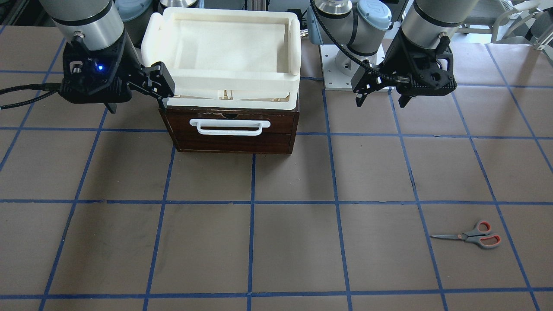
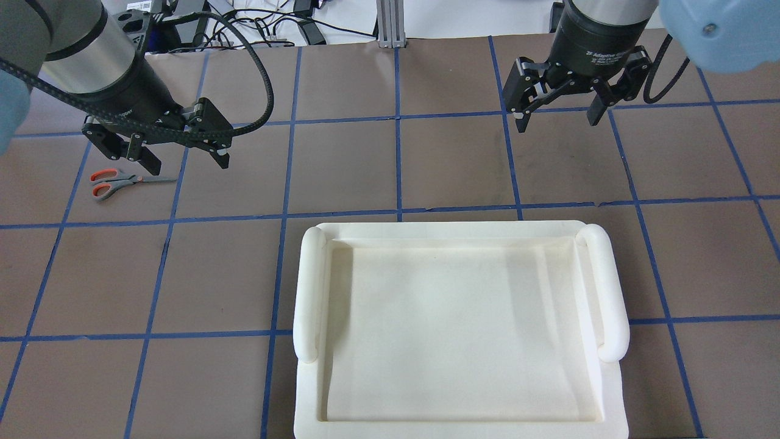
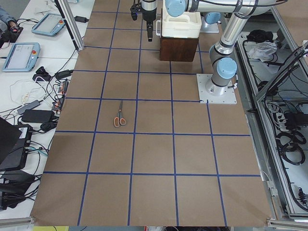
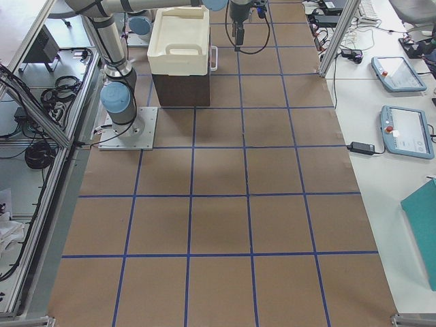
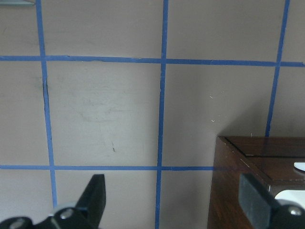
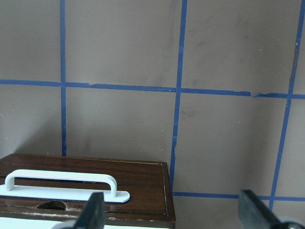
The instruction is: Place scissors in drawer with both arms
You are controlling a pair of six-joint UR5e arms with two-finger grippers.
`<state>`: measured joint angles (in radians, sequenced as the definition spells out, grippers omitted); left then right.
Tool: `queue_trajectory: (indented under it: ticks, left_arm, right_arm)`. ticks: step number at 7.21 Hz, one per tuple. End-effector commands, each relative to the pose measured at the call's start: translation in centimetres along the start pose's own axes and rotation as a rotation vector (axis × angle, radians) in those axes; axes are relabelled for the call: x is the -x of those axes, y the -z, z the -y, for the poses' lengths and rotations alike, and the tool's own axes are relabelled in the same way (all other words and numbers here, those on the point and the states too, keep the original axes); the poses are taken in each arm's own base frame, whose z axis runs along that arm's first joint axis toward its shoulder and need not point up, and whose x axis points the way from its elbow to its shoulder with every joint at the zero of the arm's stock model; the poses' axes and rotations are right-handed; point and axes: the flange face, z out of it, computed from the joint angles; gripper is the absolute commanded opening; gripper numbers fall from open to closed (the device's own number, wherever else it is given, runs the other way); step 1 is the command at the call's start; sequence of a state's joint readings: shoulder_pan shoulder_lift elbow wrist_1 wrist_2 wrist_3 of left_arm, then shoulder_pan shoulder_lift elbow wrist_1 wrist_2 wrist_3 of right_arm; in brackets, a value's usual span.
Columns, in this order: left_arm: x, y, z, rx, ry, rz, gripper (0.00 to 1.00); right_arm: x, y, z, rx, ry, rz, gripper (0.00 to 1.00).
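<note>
The scissors [image 1: 471, 236] lie flat on the brown table, far from the drawer; they also show in the overhead view [image 2: 119, 181] and the exterior left view [image 3: 119, 117]. The dark-brown drawer [image 1: 229, 140] is shut, its white bar handle [image 1: 230, 126] facing the front camera. My left gripper [image 2: 187, 164] is open and empty, hovering just right of the scissors in the overhead view; in the front view it [image 1: 381, 103] hangs right of the drawer. My right gripper [image 1: 137, 106] is open and empty beside the drawer's other end. The right wrist view shows the handle [image 6: 62, 183].
A cream-white plastic tray [image 1: 293, 56] sits on top of the drawer box and fills the lower overhead view [image 2: 308, 292]. The left arm's base plate [image 1: 332, 77] is bolted behind the box. Blue tape lines grid the table. Tablets and cables lie off its far edges.
</note>
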<state>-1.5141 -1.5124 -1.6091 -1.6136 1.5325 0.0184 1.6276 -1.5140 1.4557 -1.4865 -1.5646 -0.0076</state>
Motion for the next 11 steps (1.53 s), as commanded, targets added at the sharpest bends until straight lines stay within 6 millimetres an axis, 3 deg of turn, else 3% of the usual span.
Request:
queue_trajectory:
  ticks: [1, 4, 5, 6, 7, 8, 9, 11]
  left_arm:
    - [0.0, 0.1, -0.1, -0.001, 0.0, 0.003, 1.0]
    - [-0.1, -0.2, -0.2, 0.005, 0.0, -0.003, 1.0]
    - [-0.1, -1.0, -1.5, 0.038, -0.003, 0.004, 1.0]
    - [0.1, -1.7, -1.5, 0.046, -0.038, 0.001, 1.0]
    - [1.7, -2.3, -0.1, 0.048, -0.299, -0.004, 1.0]
    - [6.4, -3.2, 2.1, 0.044, -0.402, 0.071, 1.0]
    - [8.8, -4.1, 4.1, 0.019, -0.545, 0.117, 1.0]
    - [12.4, -7.9, 7.7, 0.06, -0.826, 0.137, 1.0]
  right_arm:
    - [0.0, -0.1, -0.1, 0.006, 0.0, 0.003, 1.0]
    - [0.2, 0.1, -0.1, -0.006, 0.014, 0.009, 1.0]
    - [0.1, -1.7, 0.2, 0.023, -0.002, -0.004, 1.0]
    - [0.0, -2.3, 0.5, 0.014, -0.003, -0.006, 1.0]
    - [-0.7, -3.8, 1.0, 0.04, -0.018, -0.03, 1.0]
    - [-1.5, -5.3, 1.8, 0.064, -0.169, -0.054, 1.0]
    - [-1.3, -5.3, 1.9, 0.061, -0.353, -0.059, 1.0]
    - [0.0, -6.7, 2.6, 0.081, -0.728, -0.068, 1.0]
